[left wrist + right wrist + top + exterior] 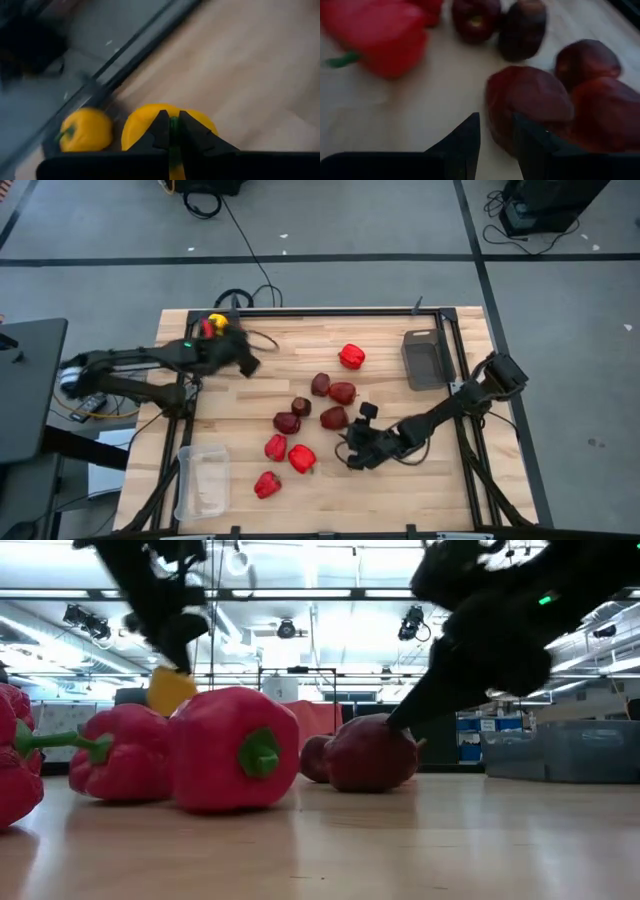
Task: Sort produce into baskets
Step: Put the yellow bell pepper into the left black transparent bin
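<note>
At the worktop's [400, 480] back-left corner, a glossy yellow pepper [170, 125] hangs from the left gripper [171, 131], pinched tight on its green stem, over the grey tray [75, 95] that holds another yellow one [86, 130]. The right gripper [495, 135], partly open, grips a dark maroon fruit [530, 100] mid-table. The other grey tray [428, 360] and the clear one [203, 480] look empty.

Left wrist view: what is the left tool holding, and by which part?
A yellow bell pepper, pinched by its green stem between the shut left tool.
</note>
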